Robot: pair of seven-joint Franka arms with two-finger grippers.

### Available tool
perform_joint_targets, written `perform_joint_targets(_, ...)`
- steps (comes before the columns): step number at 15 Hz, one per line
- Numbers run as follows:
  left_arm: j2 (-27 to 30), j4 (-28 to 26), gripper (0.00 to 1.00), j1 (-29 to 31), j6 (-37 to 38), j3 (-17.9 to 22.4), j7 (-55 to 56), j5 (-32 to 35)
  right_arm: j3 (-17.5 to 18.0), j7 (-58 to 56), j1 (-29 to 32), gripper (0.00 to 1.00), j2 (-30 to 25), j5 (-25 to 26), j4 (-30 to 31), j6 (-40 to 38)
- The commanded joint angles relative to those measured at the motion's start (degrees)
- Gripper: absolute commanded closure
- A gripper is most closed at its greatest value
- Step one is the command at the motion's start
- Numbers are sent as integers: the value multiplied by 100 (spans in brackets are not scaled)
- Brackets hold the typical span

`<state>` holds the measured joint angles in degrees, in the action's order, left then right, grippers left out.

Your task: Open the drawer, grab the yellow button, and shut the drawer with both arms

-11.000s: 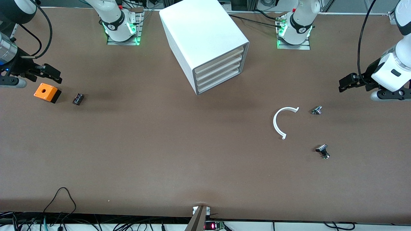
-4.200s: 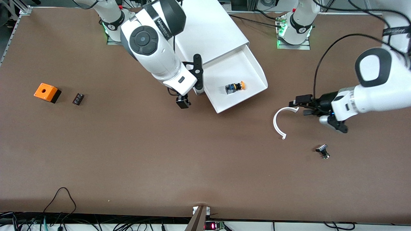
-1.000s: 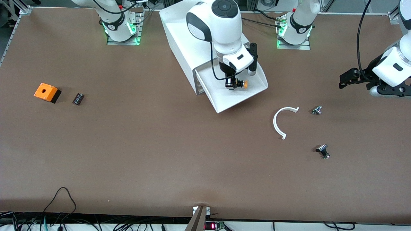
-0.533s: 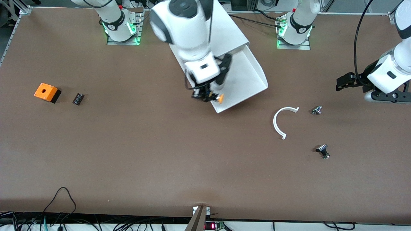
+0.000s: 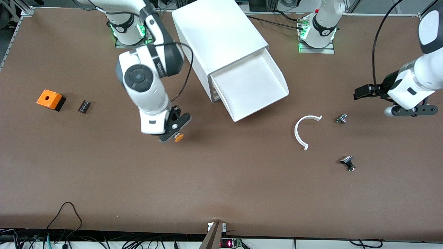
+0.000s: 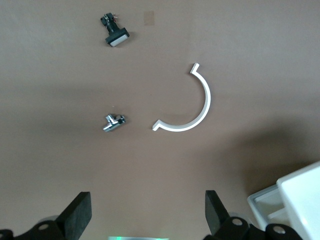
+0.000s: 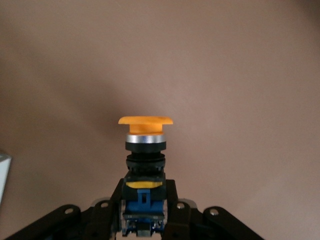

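Progress stood midway: right gripper [image 5: 174, 133], clamped on the orange-capped black push button [image 5: 178, 138], hung centre-left; the white tray drawer [image 5: 250, 86] gaped empty, unclosed; left gripper [image 5: 362, 92] waited spread wide.

The button [image 7: 145, 150] is showing an orange-yellow cap over a silver ring, black body and blue base; the drawer [image 5: 250, 86] is gleaming white against the brown tabletop [image 5: 221, 186], the cube [image 5: 51, 99] glowing orange over black.

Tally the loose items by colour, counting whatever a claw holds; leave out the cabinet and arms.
Orange: 2, cube, button
Black or black-and-silver: 3, block, knobs
White: 1, arc
Total: 6
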<state>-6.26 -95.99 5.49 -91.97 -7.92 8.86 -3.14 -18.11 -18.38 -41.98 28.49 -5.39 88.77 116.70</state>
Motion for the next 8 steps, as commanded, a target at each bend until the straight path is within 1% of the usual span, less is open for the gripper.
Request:
perform_joint_targets(1,-173,-270,0,-47,-600,-419,1009,-72,54,343,373,68,-502,38,920,283)
perform_joint_targets(3,-217,-499,0,-82,-988,-753,1712,-72,62,266,760,68,-608,90,1238,327)
perform_joint_targets(5,-296,-684,0,-135,-1366,-1035,2424,-64,71,308,972,68,-713,64,1597,467)
perform_joint_targets(8,-410,-1105,0,-232,-2322,-1255,3164,-46,80,257,1305,67,-880,64,2335,950)
